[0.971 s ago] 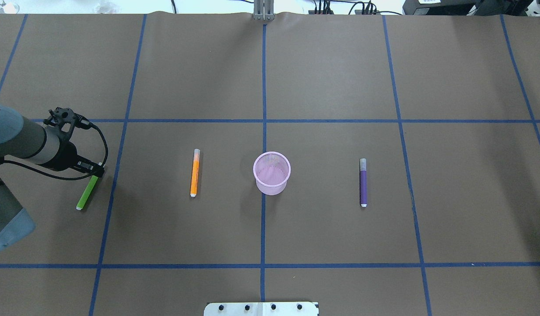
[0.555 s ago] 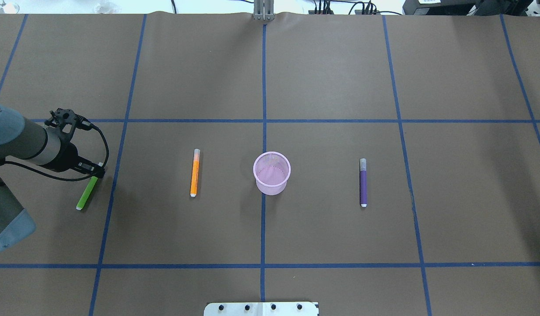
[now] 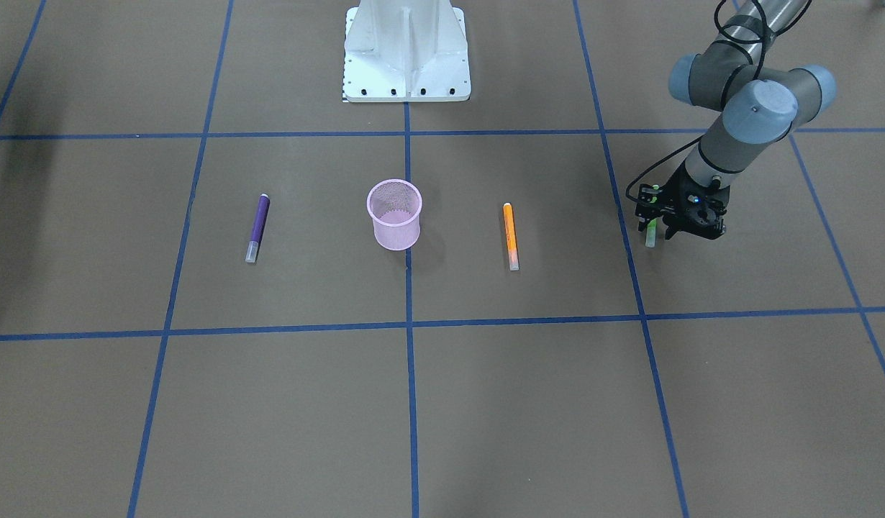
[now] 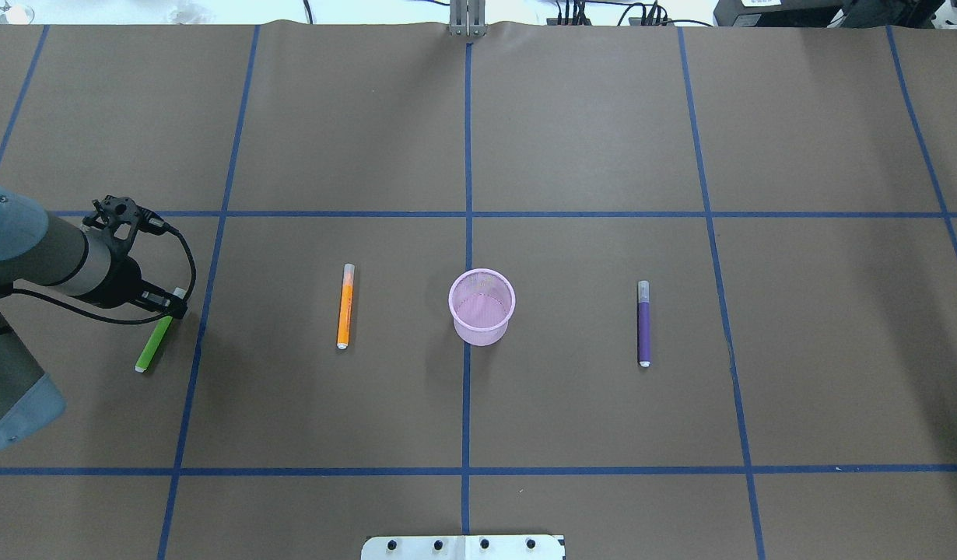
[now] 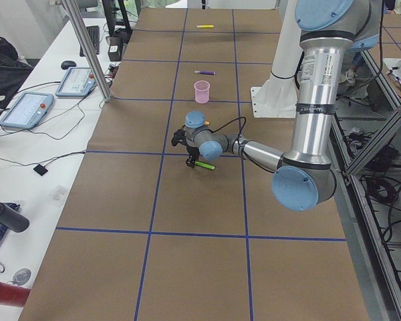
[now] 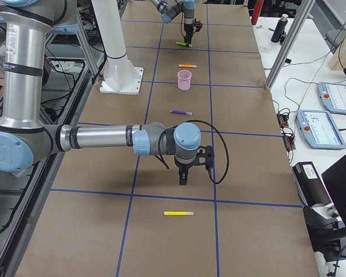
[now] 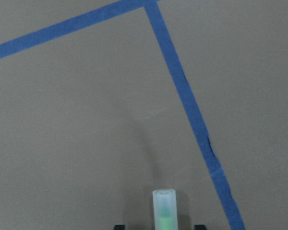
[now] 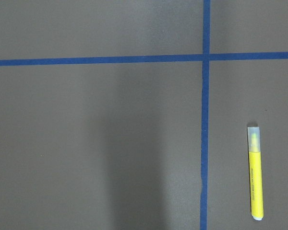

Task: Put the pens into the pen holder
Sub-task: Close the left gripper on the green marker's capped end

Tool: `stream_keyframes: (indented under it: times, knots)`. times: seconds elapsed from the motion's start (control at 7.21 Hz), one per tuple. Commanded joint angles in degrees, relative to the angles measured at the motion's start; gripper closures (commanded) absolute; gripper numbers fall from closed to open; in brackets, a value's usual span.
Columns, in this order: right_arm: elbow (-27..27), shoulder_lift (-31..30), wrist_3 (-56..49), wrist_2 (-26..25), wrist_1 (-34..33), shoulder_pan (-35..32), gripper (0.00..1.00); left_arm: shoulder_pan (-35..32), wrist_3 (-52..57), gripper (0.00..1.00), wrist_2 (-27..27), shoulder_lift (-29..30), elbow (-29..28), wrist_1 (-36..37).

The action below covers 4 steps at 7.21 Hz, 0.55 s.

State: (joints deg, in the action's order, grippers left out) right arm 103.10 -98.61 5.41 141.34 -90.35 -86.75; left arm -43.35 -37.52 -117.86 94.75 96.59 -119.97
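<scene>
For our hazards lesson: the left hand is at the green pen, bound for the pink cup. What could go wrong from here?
The left hand straddles the green pen at its cap end, not its middle, so the pen may swing or slip when lifted. The orange pen lies between it and the cup; a low carry might knock it.

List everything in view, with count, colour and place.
green pen: one, green, flat, table's left end, cap end between the left gripper's fingers.
orange pen: one, orange, flat, left of the holder.
purple pen: one, purple, flat, right of the holder.
yellow pen: one, yellow, flat, far right end.
pen holder: one, pink mesh, upright, centre; no pens inside.
table: one, brown cover, blue tape grid.
robot pedestal: one, white, robot's edge.
left gripper: one, black, open astride the green pen.
right gripper: one, black, near the yellow pen; open or shut unclear.
</scene>
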Motion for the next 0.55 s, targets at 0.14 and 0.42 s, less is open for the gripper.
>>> stream_keyframes:
  times: [0.14,0.42]
  knots:
    - [0.17,0.00,-0.04,-0.01,0.00,0.00,0.00,0.10,-0.01,0.54,0.00,-0.26,-0.08,-0.09]
    - [0.26,0.09,-0.04,-0.01,0.00,0.00,0.00,0.10,-0.01,0.55,0.00,-0.35,0.00,-0.09]
